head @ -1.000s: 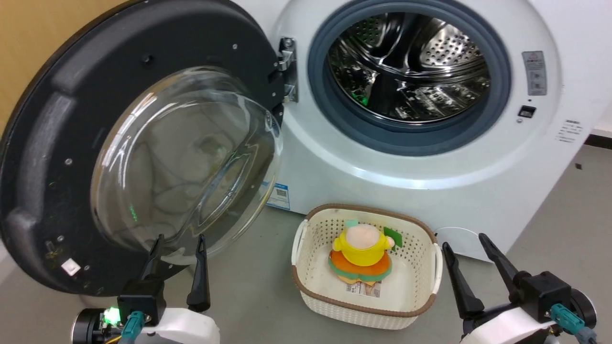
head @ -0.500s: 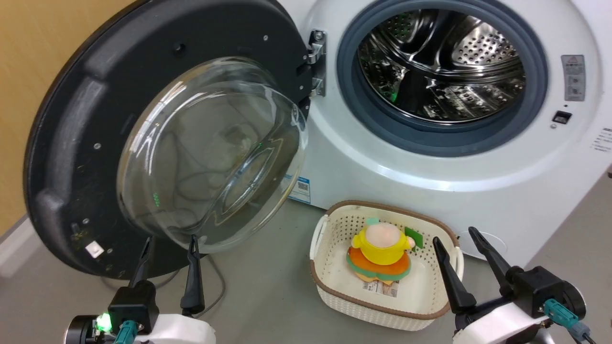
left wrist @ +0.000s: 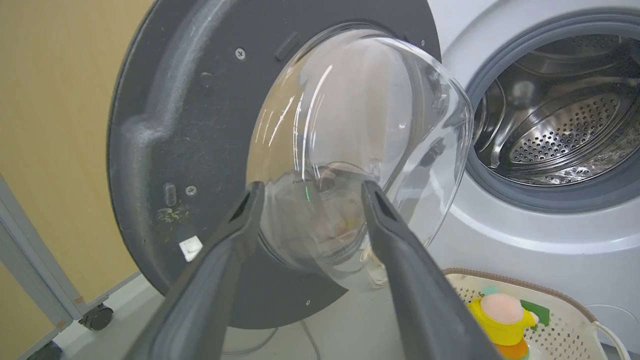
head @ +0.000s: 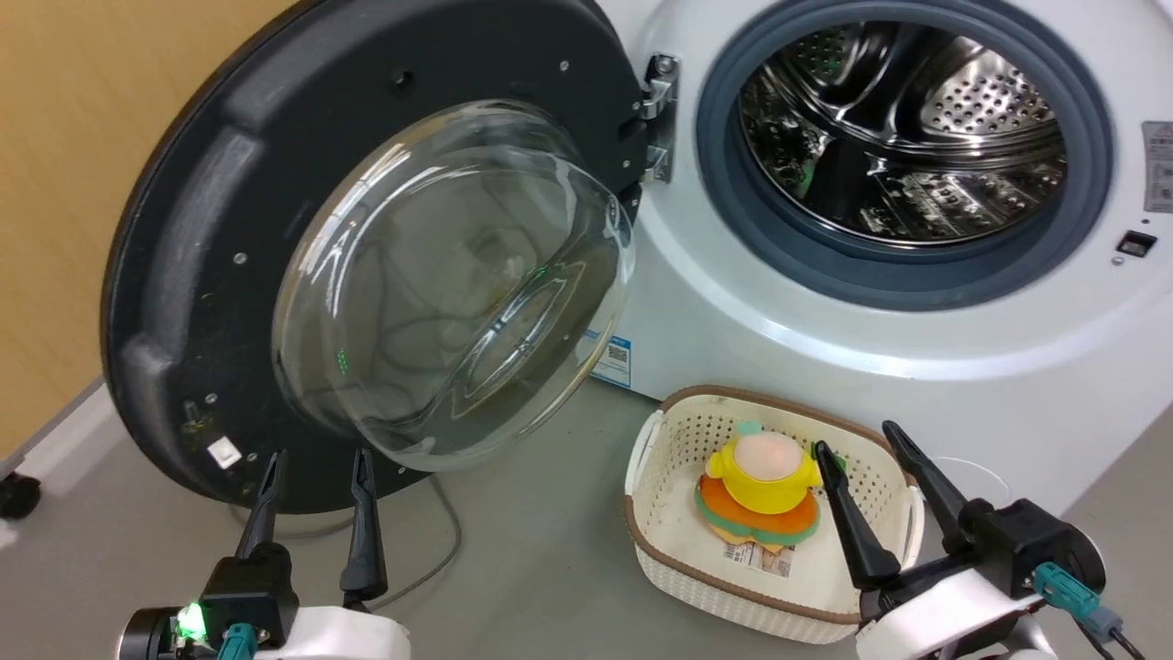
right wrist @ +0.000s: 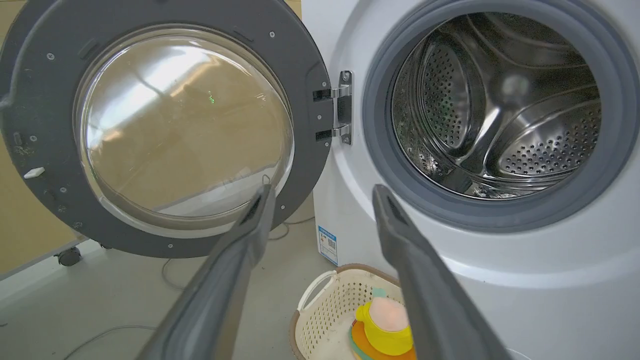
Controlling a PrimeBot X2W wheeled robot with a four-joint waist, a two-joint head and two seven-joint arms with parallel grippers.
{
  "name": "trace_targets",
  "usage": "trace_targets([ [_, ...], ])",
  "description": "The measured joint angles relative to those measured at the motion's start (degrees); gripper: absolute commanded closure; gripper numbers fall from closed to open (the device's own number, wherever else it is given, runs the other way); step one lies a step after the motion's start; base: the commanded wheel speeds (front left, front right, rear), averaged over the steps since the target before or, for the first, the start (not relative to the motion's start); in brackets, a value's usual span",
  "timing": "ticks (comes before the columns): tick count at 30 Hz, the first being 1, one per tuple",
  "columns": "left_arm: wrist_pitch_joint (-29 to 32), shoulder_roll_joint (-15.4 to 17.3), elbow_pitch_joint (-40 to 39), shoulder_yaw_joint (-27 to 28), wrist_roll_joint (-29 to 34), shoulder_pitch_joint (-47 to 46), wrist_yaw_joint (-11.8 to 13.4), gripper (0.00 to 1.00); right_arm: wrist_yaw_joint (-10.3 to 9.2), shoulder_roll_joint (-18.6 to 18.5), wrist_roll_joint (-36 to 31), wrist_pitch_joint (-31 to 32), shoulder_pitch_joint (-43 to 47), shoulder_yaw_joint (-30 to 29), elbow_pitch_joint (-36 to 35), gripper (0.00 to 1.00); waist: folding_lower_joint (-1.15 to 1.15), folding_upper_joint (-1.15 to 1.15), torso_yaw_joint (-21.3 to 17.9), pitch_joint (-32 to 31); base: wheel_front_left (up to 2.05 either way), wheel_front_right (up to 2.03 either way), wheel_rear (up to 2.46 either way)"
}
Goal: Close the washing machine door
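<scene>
Left gripper [head: 316,458]: fingers spread wide, holding nothing, tips in front of the lower part of the washing machine door [head: 183,229]. I can't tell if they are clear of it. In the left wrist view the fingers [left wrist: 235,235] frame the glass bowl [left wrist: 350,150].

Right gripper [head: 853,436]: also wide and empty, hanging over the cream basket [head: 724,591] with the plush toy [head: 762,472] in it.

Change over the last second: the whole head view has slid, with door, washing machine [head: 733,312] and basket all shifting rightward together. That is my head turning left, not the things moving. Both grippers kept their spread. The door's angle looks the same: swung fully out on its hinge [head: 658,119], drum [head: 907,137] exposed.

Meaning: no closing done yet. I judge this is lining up on the door's free edge for a push.

Writing:
- Blue sticker [head: 612,359] with a square code, text too small.
- Grey label [head: 1157,165] at the right edge, illegible.
- Barcode tag [head: 756,556] under the toy, unreadable.
</scene>
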Motion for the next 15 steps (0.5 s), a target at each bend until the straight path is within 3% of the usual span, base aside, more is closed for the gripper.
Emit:
trace_targets([
  [15, -1.8, 0.0, -1.2, 0.1, -0.5, 1.0, 1.0, 0.0, 0.0, -0.7, 1.3, -1.7, -1.1, 1.7, 1.1, 0.0, 0.0, 0.0, 3.9, 0.6, 0.0, 0.0, 0.0],
])
